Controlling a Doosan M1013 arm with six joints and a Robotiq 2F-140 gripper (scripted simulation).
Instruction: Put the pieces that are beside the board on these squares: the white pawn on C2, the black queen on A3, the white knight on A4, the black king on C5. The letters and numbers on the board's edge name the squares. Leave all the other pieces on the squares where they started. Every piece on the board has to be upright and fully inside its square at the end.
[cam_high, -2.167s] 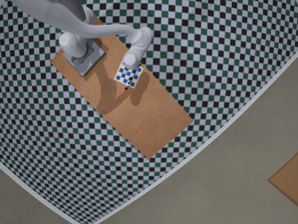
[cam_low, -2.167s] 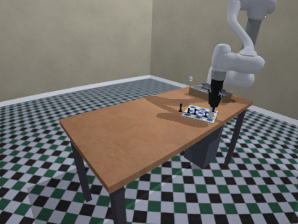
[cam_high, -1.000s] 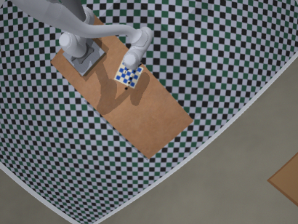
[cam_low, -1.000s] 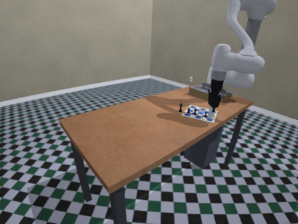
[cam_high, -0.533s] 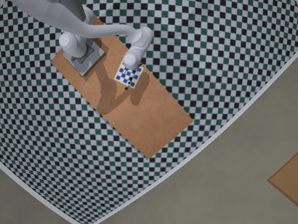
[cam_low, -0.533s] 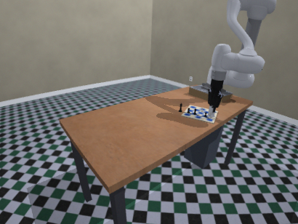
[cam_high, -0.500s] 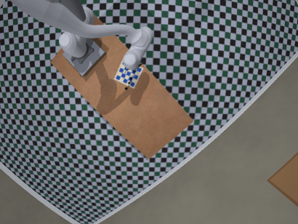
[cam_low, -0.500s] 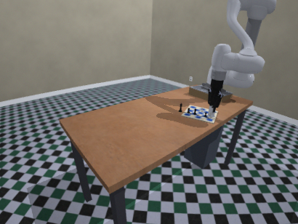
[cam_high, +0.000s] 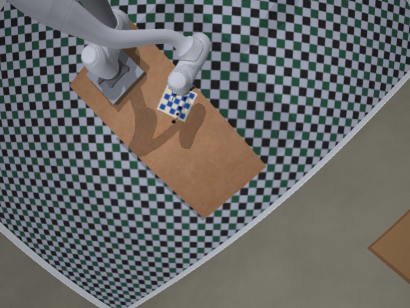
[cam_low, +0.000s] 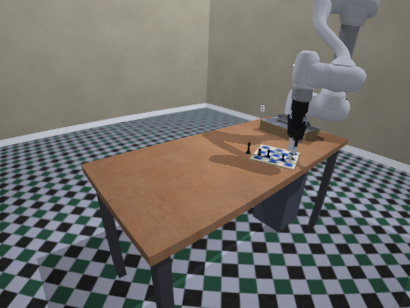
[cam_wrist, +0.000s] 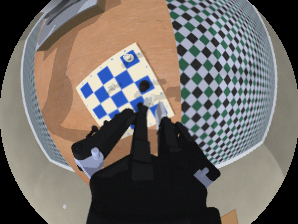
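Blue and cream squares checker the board (cam_high: 161, 107) (cam_low: 255, 159) (cam_wrist: 81, 91). At its one o'clock in the wrist view, a white piece (cam_wrist: 128, 57) tops a blue square. The tabletop (cam_high: 195, 170) (cam_low: 175, 185) (cam_wrist: 145, 25) is orange-brown; the floor (cam_high: 250, 65) (cam_low: 225, 280) (cam_wrist: 210, 75) is checkered black, green and pale lilac.

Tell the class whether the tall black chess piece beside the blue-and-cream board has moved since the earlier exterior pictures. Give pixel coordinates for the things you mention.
No; the tall black chess piece (cam_high: 174, 121) (cam_low: 248, 148) stands just off the same board edge.
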